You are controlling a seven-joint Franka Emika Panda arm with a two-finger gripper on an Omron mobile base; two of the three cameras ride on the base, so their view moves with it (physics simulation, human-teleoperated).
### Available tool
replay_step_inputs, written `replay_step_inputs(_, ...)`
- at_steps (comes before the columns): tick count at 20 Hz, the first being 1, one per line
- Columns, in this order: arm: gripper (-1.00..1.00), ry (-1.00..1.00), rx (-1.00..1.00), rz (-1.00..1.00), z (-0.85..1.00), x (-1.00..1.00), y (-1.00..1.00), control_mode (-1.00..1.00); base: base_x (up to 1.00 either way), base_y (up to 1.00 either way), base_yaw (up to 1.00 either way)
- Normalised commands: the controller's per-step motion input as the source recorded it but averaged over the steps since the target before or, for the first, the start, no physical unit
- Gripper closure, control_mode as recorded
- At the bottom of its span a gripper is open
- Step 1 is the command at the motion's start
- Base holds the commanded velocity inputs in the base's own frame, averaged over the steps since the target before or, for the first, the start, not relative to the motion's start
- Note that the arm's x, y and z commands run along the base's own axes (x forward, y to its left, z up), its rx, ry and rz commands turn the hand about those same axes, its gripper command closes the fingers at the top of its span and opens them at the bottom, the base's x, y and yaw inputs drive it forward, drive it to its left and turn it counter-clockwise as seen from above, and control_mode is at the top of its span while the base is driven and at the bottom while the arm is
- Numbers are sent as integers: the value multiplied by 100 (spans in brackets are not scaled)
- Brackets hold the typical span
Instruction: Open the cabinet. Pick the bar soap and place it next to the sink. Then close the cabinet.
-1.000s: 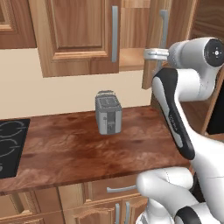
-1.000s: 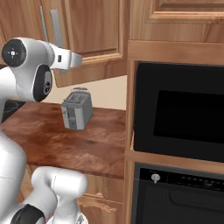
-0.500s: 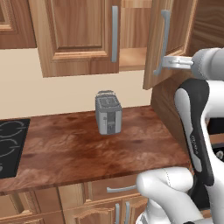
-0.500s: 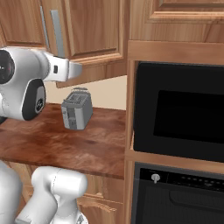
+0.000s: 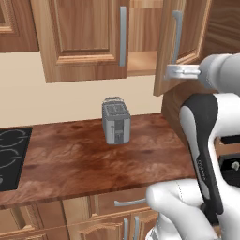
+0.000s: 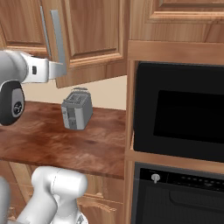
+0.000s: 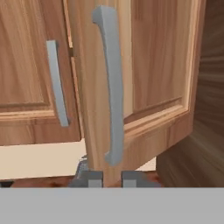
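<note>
Now the gripper (image 5: 169,71) is at about 2 o'clock in the left base view, its jaws open, just below the handle (image 7: 110,87) of the right door (image 5: 180,44). This door stands partly open. The cabinet (image 5: 89,40) is brown wood with raised panels and long grey bar handles (the left door is shut). Farther back, at 6 o'clock under it, a grey toaster (image 5: 116,120) stands on the wooden counter (image 5: 84,161).
</note>
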Motion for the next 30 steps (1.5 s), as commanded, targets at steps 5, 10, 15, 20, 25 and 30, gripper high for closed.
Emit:
replay_step_inputs(5, -100, 0, -15, 0, 3, -28, 70, -100, 0, 0, 0)
replay_step_inputs(10, -100, 0, -23, 0, 0, -8, 64, -100, 0, 0, 0)
replay_step_inputs(15, -100, 0, -31, 1, 0, 0, 30, -100, 0, 0, 0)
replay_step_inputs(20, -100, 12, -38, 0, 0, 0, 2, -100, 0, 0, 0)
replay_step_inputs(25, -100, 18, -37, 0, 0, 0, -3, -100, 0, 0, 0)
replay_step_inputs(30, -100, 10, -28, -7, 0, 0, -1, -100, 0, 0, 0)
